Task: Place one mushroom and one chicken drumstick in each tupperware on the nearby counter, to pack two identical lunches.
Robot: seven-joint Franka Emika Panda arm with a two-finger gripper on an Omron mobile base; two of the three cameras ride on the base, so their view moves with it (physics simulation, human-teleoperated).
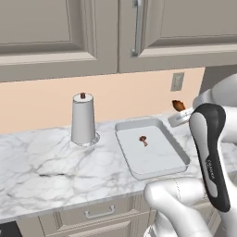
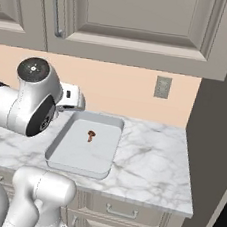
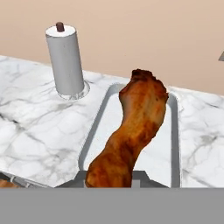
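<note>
A light grey tupperware (image 1: 157, 156) (image 2: 87, 156) (image 3: 93, 131) lies on the white marble counter (image 1: 46, 162) (image 2: 150, 160). One small brown-capped mushroom (image 1: 143, 140) (image 2: 91, 135) rests near its middle. My gripper (image 1: 179, 111) (image 3: 111, 181) is shut on a browned chicken drumstick (image 1: 177, 105) (image 3: 135, 127), held in the air above the tray's near side. In the hand view the drumstick rises in front of the tray and hides the mushroom. The right base view shows my white hand (image 2: 72, 98) in line with the tray's far left corner.
A tall grey cylinder with a brown knob (image 1: 83, 119) (image 3: 65, 61) stands on the counter left of the tray. A wall outlet (image 1: 177, 81) (image 2: 162, 87) and upper cabinets (image 1: 92, 32) sit behind. A dark tall panel (image 2: 217, 148) bounds the counter's right end.
</note>
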